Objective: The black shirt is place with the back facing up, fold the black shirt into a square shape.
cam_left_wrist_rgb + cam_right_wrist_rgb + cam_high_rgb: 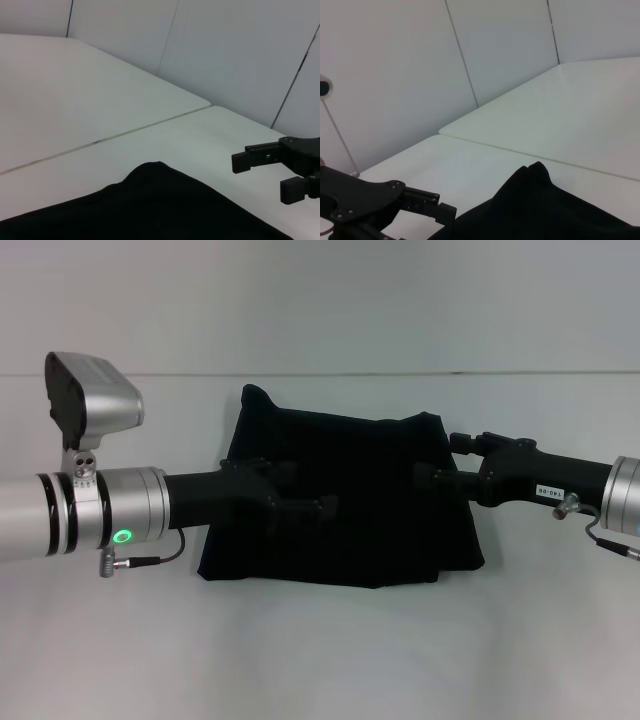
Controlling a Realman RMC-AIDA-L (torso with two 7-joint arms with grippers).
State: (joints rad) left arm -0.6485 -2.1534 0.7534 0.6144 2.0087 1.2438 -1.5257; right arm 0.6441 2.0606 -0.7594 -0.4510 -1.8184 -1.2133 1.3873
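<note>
A: Soft matte black shirt (350, 495), partly folded, lies mid-table on the white tabletop (320, 660).

B: Left gripper (305, 495) hovers over it, fingers spread. Right gripper (445, 462) at its right edge, fingers apart too.

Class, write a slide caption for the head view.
Left gripper and right gripper reach over a partly folded matte black fabric shirt on a white table.

Silver cylindrical forearms, black pincers, green ring light, thin black cables, white label, grey wrist camera housing
</note>
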